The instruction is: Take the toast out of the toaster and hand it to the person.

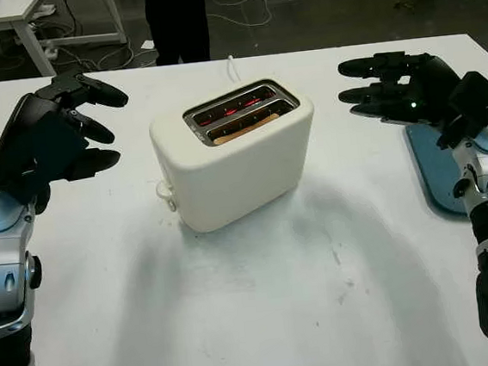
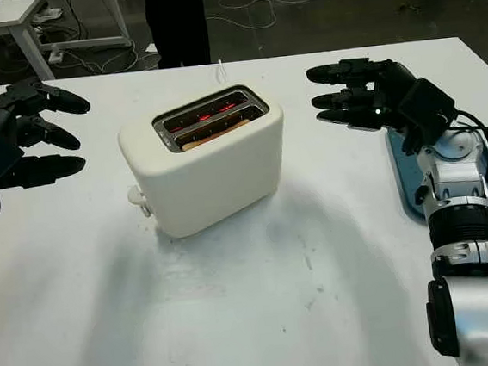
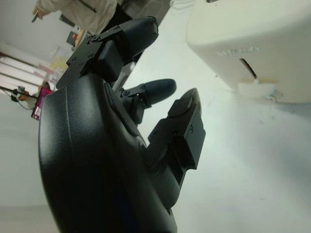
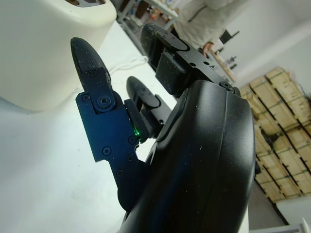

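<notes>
A cream toaster [image 1: 235, 162] stands in the middle of the white table [image 1: 265, 311], its lever [image 1: 165, 193] facing front left. A slice of toast [image 1: 247, 127] sits low in the nearer slot, and the far slot glows red. My left hand [image 1: 82, 121] hovers open to the left of the toaster, apart from it. My right hand [image 1: 382, 90] hovers open to the toaster's right, fingers pointing at it. A person [image 1: 176, 21] in dark trousers stands behind the table's far edge. The toaster's side [image 3: 252, 43] and the left hand [image 3: 160, 107] show in the left wrist view.
A blue tray [image 2: 416, 175] lies on the table under my right forearm, near the right edge. A white cable [image 1: 233, 67] runs from the toaster to the far edge. Another white table [image 1: 3, 20] stands at back left; wooden crates [image 4: 277, 136] are stacked behind.
</notes>
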